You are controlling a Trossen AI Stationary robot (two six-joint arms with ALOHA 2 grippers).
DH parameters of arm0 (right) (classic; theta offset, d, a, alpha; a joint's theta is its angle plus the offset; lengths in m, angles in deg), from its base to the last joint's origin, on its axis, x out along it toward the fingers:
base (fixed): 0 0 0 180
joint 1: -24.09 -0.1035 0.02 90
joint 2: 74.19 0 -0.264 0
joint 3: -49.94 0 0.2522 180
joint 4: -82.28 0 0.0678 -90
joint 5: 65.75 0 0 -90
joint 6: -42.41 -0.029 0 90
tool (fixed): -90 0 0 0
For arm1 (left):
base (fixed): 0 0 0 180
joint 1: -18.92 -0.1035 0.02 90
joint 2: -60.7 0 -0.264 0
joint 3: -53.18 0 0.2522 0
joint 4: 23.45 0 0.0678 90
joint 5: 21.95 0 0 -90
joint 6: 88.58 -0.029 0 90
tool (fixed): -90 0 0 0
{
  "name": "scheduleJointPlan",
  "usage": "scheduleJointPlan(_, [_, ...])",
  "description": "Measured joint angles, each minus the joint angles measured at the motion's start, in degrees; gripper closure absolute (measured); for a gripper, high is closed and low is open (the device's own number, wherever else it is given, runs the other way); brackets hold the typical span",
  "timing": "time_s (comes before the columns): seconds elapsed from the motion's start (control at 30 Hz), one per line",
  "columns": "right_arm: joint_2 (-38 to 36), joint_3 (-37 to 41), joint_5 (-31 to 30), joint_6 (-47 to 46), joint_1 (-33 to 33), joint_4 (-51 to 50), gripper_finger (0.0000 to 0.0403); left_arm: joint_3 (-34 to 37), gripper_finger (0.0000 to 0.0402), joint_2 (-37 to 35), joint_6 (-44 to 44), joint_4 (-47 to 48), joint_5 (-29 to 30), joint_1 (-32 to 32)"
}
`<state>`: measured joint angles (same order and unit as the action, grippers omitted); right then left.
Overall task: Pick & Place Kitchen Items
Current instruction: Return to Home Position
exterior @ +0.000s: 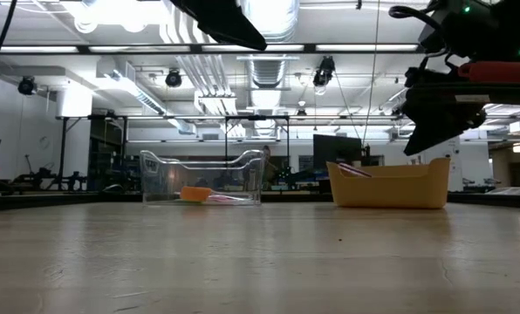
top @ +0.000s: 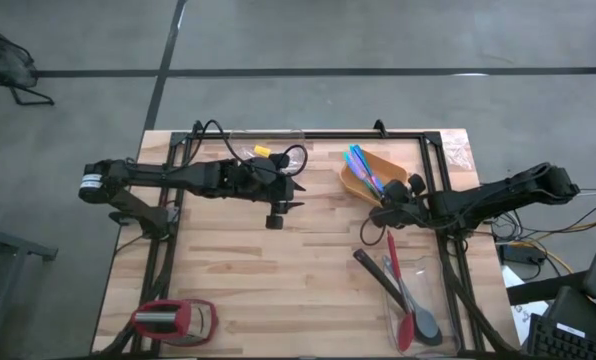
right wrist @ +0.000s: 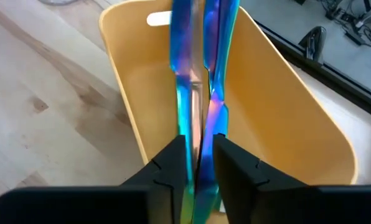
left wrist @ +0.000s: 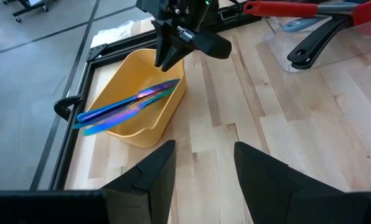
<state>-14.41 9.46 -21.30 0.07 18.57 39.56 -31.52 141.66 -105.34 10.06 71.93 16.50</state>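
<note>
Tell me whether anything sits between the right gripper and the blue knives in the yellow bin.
Nothing visible does. The right gripper hangs open just above the edge of the yellow bin, and the blue knives lie uncovered inside it. The left gripper, also open, hovers over the middle of the table.

Several iridescent blue knives (left wrist: pixel 132 101) lie slanted inside the yellow bin (left wrist: pixel 167 115).

Grey concrete floor (top: pixel 378 35), bright ceiling lights (exterior: pixel 112 10), exposed silver ducts (exterior: pixel 262 68), pale wooden table (top: pixel 278 280)
</note>
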Motion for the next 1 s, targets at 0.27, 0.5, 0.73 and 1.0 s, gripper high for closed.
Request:
scheduleJointPlan(0.27, [-0.38,-1.89,-0.37,1.12,-0.11,0.24,0.0285,0.0,0.0237,0.0,1.08,0.0,-0.91,0.0])
scheduleJointPlan(0.5, [-1.25,-8.64,1.57,13.04,-0.63,2.25,0.0334,2.62,0.0343,-0.27,2.5,-5.6,-7.75,0.0])
scheduleJointPlan(0.73, [-1.96,-3.63,20.08,29.58,0.15,28.9,0.0393,13.41,0.0394,-2.63,6.14,-16.17,-7.7,-0.4])
scheduleJointPlan(1.0, [-9.73,1.7,28.7,33.31,0.52,34.9,0.0394,30.49,0.0395,-11.74,12.15,-36.93,-9.17,-1.14])
